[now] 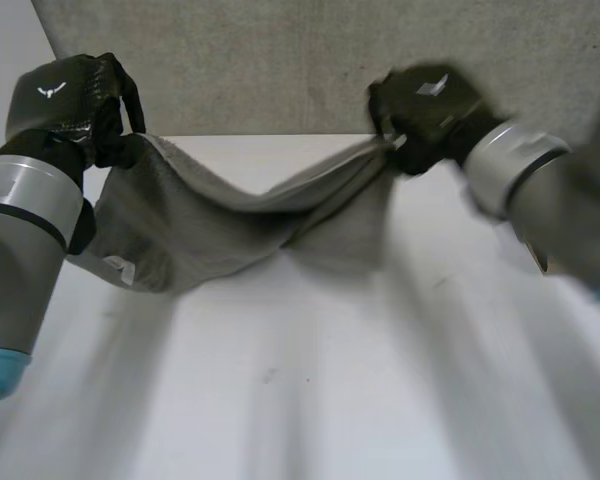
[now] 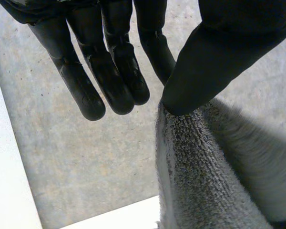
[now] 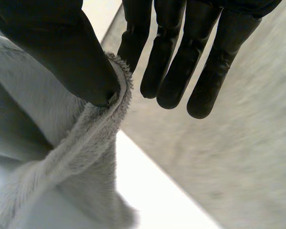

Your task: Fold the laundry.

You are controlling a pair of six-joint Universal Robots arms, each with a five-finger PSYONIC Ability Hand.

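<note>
The left hand (image 2: 109,78) pinches a corner of the grey towel (image 2: 200,171) between its thumb and one finger, while the other fingers (image 2: 83,90) stay straight and spread clear of the cloth. The right hand (image 3: 62,52) holds the towel (image 3: 62,157) the same way: its thumb presses the hemmed edge against the nearest finger, and the remaining fingers (image 3: 202,71) stand straight, apart from the fabric. In the head view the left hand (image 1: 70,100) sits high at the robot's left side and the right hand (image 1: 425,110) high at its right, well apart, each at an upper corner of the towel (image 1: 210,220). The cloth hangs between them, its top edge sagging in a shallow curve. Its body drapes down towards the white table (image 1: 330,390), bunched more heavily below the left hand; whether its lower edge touches the tabletop cannot be told. Beyond the far edge of the table lies a grey speckled surface (image 1: 330,60), which also shows behind the straight fingers in both wrist views.
</note>
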